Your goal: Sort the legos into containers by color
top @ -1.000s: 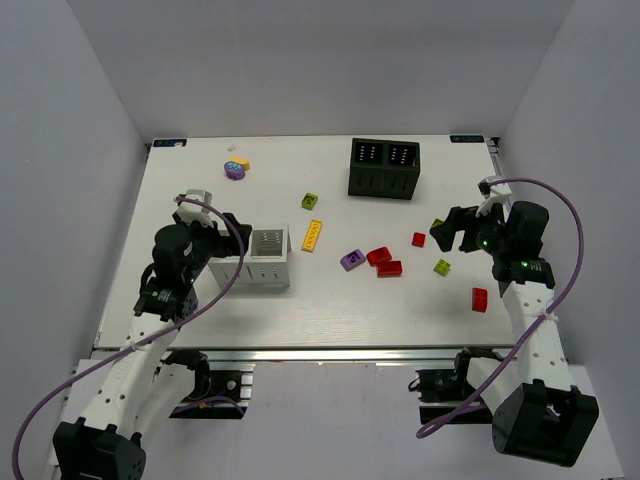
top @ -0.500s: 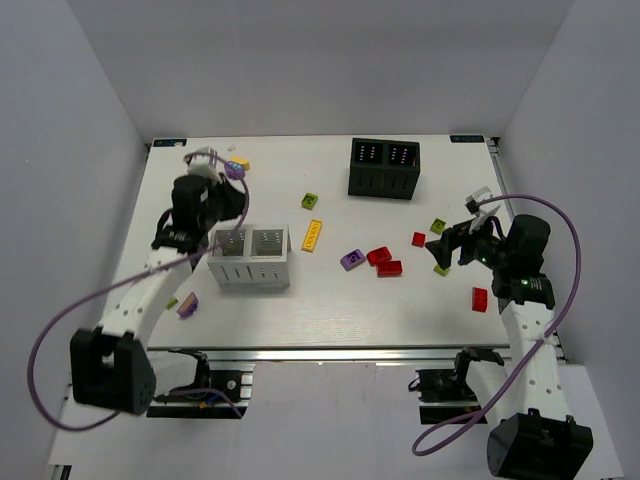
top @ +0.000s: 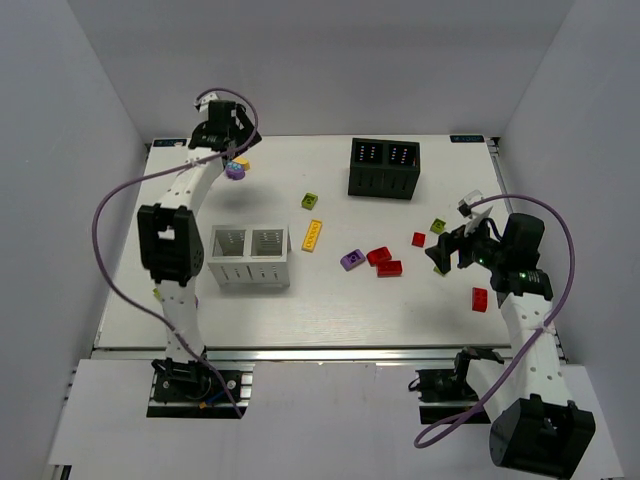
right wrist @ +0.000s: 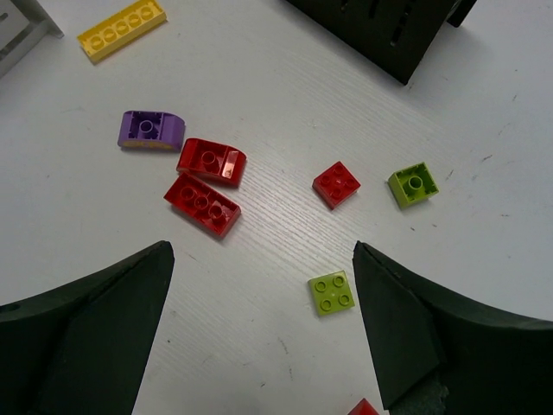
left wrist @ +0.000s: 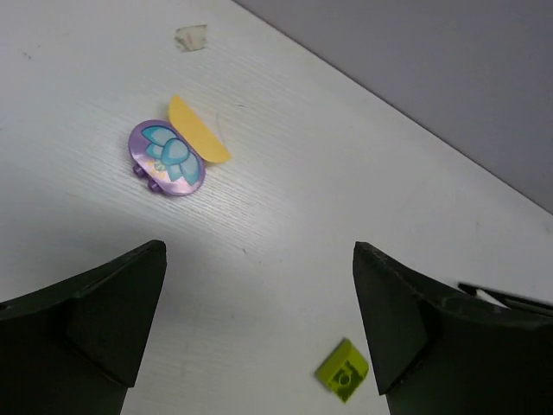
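1. At the far left of the table (top: 330, 310), the left gripper (left wrist: 257, 285) hangs over bare tabletop, jaws spread wide with nothing between them. Just beyond it a purple oval piece (left wrist: 167, 158) lies touching a yellow piece (left wrist: 200, 143). A lime brick (left wrist: 343, 370) sits to the right, near one finger.
2. Over on the right side, the right gripper (right wrist: 259, 294) is equally wide open and empty, poised above a lime square brick (right wrist: 332, 292). A second lime square (right wrist: 412, 183) and a small red brick (right wrist: 336, 185) lie just beyond. Two larger red bricks (right wrist: 200, 205), a purple brick (right wrist: 149, 130) and a yellow plate (right wrist: 121, 29) spread out to the left.
3. Both boxes stand apart from the bricks: the white container (top: 250, 270) near and left, the black container (top: 384, 180) far and right of centre. The overhead view shows no brick inside either.
4. These bricks should be light, rigid and hard, with glossy sides that may slip. Pinching across two flat opposite walls, low and close to the tabletop, looks safer than gripping the studs. The oval piece likely needs a grip across its narrow width, and the thin plate across its long edges.
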`<state>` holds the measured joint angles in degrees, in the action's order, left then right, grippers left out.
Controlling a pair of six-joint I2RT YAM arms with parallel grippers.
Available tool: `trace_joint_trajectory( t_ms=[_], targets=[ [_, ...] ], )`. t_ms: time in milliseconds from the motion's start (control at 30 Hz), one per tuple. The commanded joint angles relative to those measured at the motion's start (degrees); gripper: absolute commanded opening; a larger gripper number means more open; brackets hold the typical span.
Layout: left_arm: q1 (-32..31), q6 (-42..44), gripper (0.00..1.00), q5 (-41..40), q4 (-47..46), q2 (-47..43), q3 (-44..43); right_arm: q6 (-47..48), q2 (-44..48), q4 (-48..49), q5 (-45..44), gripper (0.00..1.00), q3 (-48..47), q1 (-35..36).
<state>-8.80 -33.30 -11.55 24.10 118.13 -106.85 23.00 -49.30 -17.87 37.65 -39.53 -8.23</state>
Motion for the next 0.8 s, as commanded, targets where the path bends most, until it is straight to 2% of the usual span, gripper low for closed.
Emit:
trace_joint_trajectory(
  t_ms=[0, 100, 267, 767],
  targets=[
    [1.2, -8.3, 0.98, -8.0, 15.5, 7.4, -14.4, 1.2, -0.3, -0.6, 0.4, 0.89, -1.5, 0.1],
    [1.9, -11.5, 0.98, -8.7, 18.4, 13.2, -20.0, 1.2, -0.6, -0.9, 0.5, 0.89, -1.9, 0.1],
    [3.0, -15.0, 0.98, -7.6, 15.2, 15.4, -18.5, 1.2, -1.3, -1.2, 0.3, 0.89, -2.1, 0.1],
    [5.1, -15.3, 0.98, -2.2, 9.4, 23.5, -22.3, 2.2, -2.7, -2.3, 1.0, 0.89, -2.2, 0.0]
  ],
)
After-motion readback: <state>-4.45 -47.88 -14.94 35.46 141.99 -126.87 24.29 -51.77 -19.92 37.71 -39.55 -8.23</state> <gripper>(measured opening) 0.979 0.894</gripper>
